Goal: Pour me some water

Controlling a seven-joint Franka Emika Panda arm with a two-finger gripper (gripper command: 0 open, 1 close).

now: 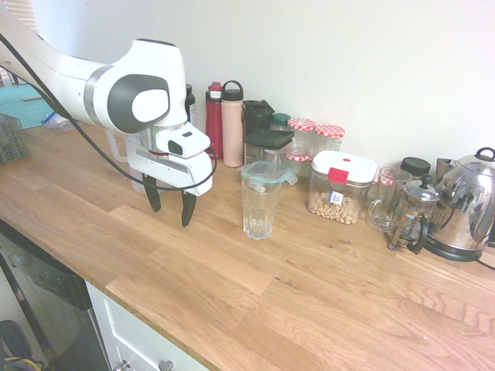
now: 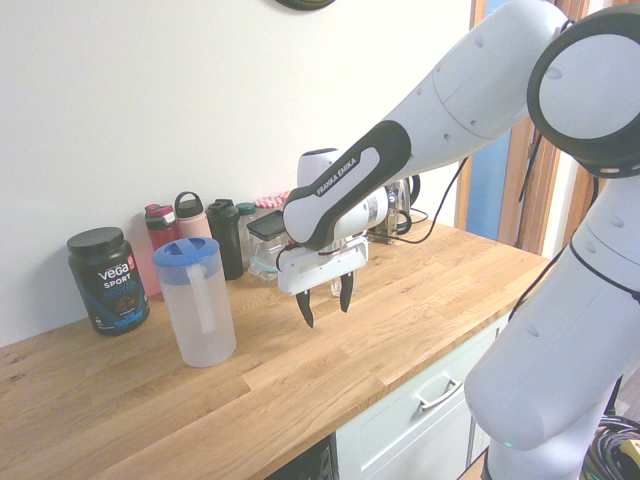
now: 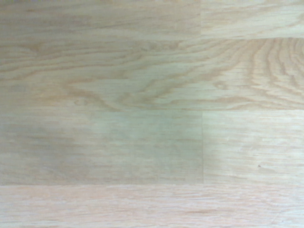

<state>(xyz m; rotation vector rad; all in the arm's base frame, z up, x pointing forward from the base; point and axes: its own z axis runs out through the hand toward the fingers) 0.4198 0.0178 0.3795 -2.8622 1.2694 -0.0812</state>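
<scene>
Worktop [image 1: 325,294] lay bare under my gripper [image 1: 171,205], fingers apart and empty, poised between jug [image 2: 197,303] and glass [image 1: 259,207], since I judged neither grasped yet

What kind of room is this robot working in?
Most likely a home kitchen: a long wooden countertop with cabinet drawers beneath, a steel kettle and French press by the wall, and a row of food jars and drink bottles.

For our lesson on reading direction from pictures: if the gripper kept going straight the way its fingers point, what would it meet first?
The gripper points straight down, open and empty. It would probably meet the bare wooden counter first; the wrist view shows only wood beneath. The glass and jug stand off to either side.
</scene>
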